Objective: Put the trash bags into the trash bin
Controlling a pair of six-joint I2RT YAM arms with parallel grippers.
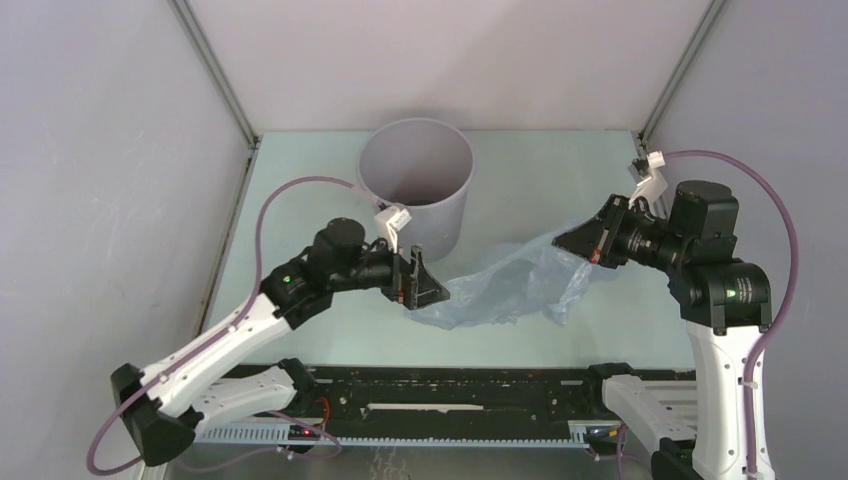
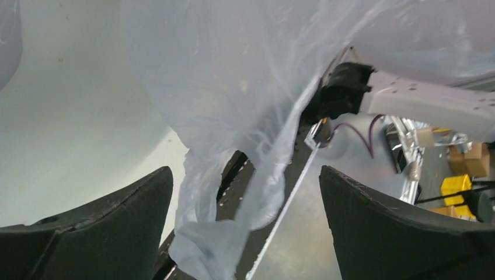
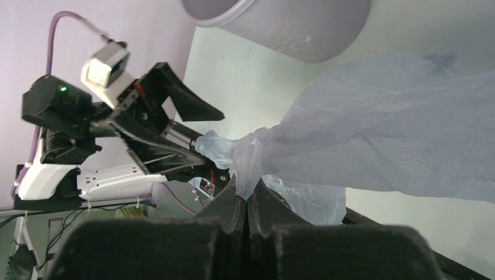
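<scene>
The grey round trash bin stands upright at the back middle of the table; its rim also shows in the right wrist view. The pale blue translucent trash bag hangs stretched between the two grippers in front of the bin. My right gripper is shut on one bunched edge of the bag, with the film pinched at its tips. My left gripper is wide open at the bag's other end. The film hangs between its fingers without being clamped.
Grey enclosure walls with metal corner posts close in the left, right and back. A black rail runs along the near table edge between the arm bases. The left arm shows in the right wrist view.
</scene>
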